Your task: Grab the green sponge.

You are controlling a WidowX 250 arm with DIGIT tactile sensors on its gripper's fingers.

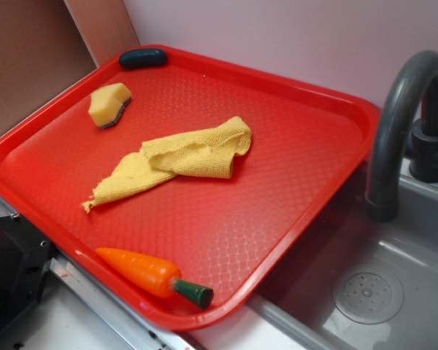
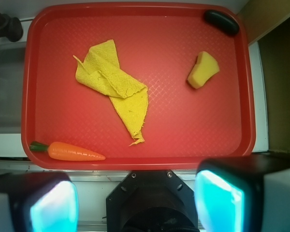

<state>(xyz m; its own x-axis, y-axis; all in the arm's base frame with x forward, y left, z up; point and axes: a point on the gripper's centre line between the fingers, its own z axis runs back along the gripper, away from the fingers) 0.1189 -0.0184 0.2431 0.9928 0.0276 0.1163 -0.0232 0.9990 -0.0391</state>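
The green sponge [image 1: 109,104] is a small pale-yellow foam block with a thin dark layer on one face. It lies at the far left of the red tray [image 1: 314,189]. In the wrist view the sponge [image 2: 203,70] lies at the tray's upper right. My gripper [image 2: 135,203] is open and empty, high above the scene, over the counter just off the tray's [image 2: 232,145] near edge. Its two fingers [image 2: 220,200] stand wide apart. The gripper does not show in the exterior view.
A yellow woven cloth [image 1: 179,160] [image 2: 113,82] lies crumpled mid-tray. A dark green pill-shaped piece [image 1: 142,58] [image 2: 221,21] sits in the far corner. A toy carrot [image 1: 150,273] [image 2: 70,151] lies at the near edge. A grey tap [image 1: 401,124] and sink [image 1: 365,292] stand right.
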